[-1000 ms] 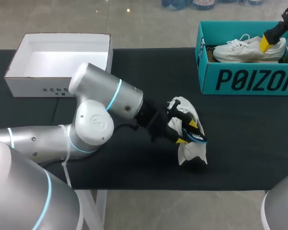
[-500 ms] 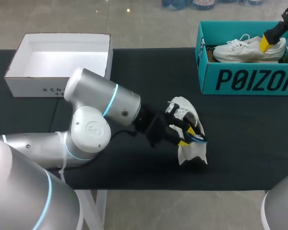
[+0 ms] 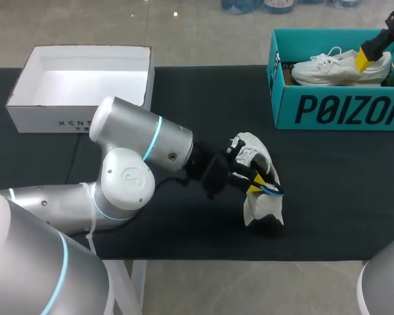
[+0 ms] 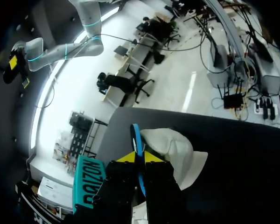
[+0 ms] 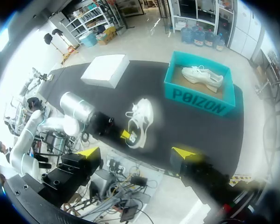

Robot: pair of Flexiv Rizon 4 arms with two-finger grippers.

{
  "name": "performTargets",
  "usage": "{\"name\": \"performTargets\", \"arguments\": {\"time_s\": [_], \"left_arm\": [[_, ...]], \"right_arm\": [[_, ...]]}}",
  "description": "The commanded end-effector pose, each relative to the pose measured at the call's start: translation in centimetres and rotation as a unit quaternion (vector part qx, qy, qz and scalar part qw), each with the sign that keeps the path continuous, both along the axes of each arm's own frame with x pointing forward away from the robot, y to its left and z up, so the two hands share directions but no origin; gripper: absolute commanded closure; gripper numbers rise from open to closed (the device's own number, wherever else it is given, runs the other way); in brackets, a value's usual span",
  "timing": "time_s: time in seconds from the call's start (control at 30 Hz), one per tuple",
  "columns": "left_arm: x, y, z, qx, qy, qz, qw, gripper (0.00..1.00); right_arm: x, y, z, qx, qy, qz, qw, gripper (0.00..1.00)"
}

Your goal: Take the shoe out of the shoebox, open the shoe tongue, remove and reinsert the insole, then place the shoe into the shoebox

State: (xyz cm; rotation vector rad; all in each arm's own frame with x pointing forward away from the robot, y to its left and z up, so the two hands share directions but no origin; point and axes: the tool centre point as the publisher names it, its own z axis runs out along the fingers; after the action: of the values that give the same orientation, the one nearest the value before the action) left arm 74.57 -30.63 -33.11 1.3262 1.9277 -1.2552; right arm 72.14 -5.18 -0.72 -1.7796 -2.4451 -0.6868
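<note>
Two yellow tips of your left gripper pinch the blue insole edge-on, likely to steer it at the white shoe lying on the table; your right gripper hangs wide, empty.

**Soft Overhead Light, Dark Desk, Burnt Whites**

In the head view, light falls evenly from above. The black desk soaks it up, and shadows barely show on it. At 10 o'clock the white shoebox glows inside. The left arm bears glossy streaks. The blue insole pinched in the left tool shows vivid, with hard white light flooding the room ahead. In the right wrist view the shoe blooms pale.
</note>
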Motion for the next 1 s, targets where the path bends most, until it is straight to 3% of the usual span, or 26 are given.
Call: {"name": "performTargets", "arguments": {"time_s": [0.03, 0.47, 0.73, 0.77, 0.8, 0.83, 0.87, 0.9, 0.93, 1.0], "left_arm": [[0.6, -0.4, 0.0, 0.005, -0.004, -0.005, 1.0, 1.0], [3.3, 0.8, -2.2, 0.049, -0.018, -0.037, 0.998, 1.0], [1.6, -0.7, -2.7, 0.034, 0.001, -0.044, 0.998, 1.0], [1.3, -0.7, -2.7, 0.034, 0.002, -0.044, 0.998, 0.81], [1.1, -0.7, -2.5, 0.034, 0.003, -0.044, 0.998, 0.69], [1.0, -0.6, -2.4, 0.034, 0.003, -0.044, 0.998, 0.64], [0.7, -0.4, -2.0, 0.034, 0.004, -0.043, 0.998, 0.52], [0.6, -0.2, -1.7, 0.035, 0.005, -0.042, 0.998, 0.2], [0.6, -0.1, -1.6, 0.036, 0.006, -0.039, 0.999, 0.01], [0.4, 0.6, -1.1, 0.04, 0.003, -0.035, 0.999, 0.0]], "right_arm": [[0.2, 0.1, 0.1, -0.001, 0.003, 0.0, 1.0, 0.0], [0.2, 0.1, 0.1, -0.001, 0.003, 0.0, 1.0, 0.0], [0.2, 0.1, 0.1, -0.001, 0.003, 0.0, 1.0, 0.0], [0.2, 0.1, 0.1, -0.001, 0.003, 0.0, 1.0, 0.0], [0.2, 0.1, 0.1, -0.001, 0.003, 0.0, 1.0, 0.0], [0.2, 0.1, 0.1, -0.001, 0.003, 0.0, 1.0, 0.0], [0.2, 0.1, 0.1, -0.001, 0.003, 0.0, 1.0, 0.0], [0.2, 0.1, 0.1, -0.001, 0.003, 0.0, 1.0, 0.0], [0.2, 0.1, 0.1, -0.001, 0.003, 0.0, 1.0, 0.0], [0.2, 0.1, 0.1, -0.001, 0.003, 0.0, 1.0, 0.0]]}}
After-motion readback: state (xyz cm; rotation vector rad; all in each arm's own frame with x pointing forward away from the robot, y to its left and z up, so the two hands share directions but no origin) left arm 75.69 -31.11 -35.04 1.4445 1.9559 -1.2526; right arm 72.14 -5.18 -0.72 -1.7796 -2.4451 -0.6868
